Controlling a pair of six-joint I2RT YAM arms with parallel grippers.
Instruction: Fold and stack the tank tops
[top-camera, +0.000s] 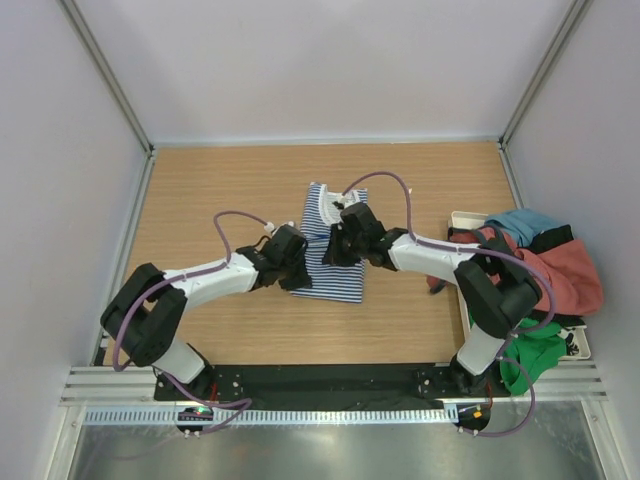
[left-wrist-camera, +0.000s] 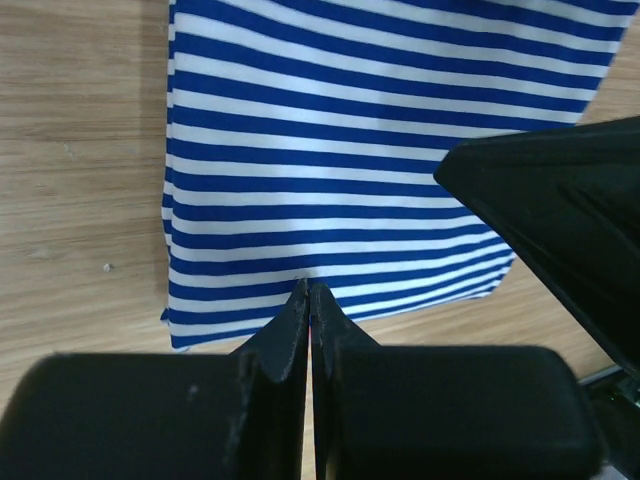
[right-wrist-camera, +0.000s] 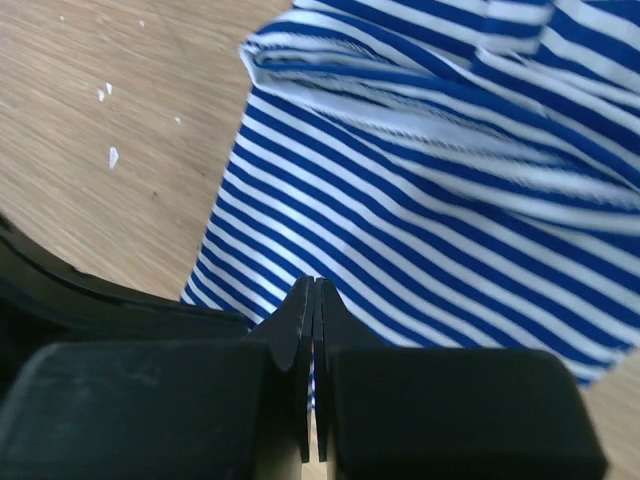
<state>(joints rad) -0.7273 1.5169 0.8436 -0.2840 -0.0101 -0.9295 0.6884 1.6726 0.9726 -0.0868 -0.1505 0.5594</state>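
The navy-and-white striped tank top (top-camera: 335, 282) lies folded into a narrow rectangle on the wooden table in the middle of the top view. My left gripper (top-camera: 299, 274) is at its left edge, and its shut jaws (left-wrist-camera: 308, 288) hover over the near hem of the stripes (left-wrist-camera: 350, 150) with nothing between them. From the right, my right gripper (top-camera: 337, 256) reaches over the same top. Its jaws (right-wrist-camera: 315, 285) are shut and empty above the striped cloth (right-wrist-camera: 420, 220), whose white-trimmed folds bunch up at the far end. The rust-red tank top (top-camera: 568, 275) lies on a heap at the right.
A white basket (top-camera: 465, 216) at the table's right edge holds the heap, with teal (top-camera: 520, 222), black and green (top-camera: 525, 362) cloth. The two arms nearly touch over the striped top; the right gripper's black body (left-wrist-camera: 560, 220) fills the right of the left wrist view. Grey walls enclose the table.
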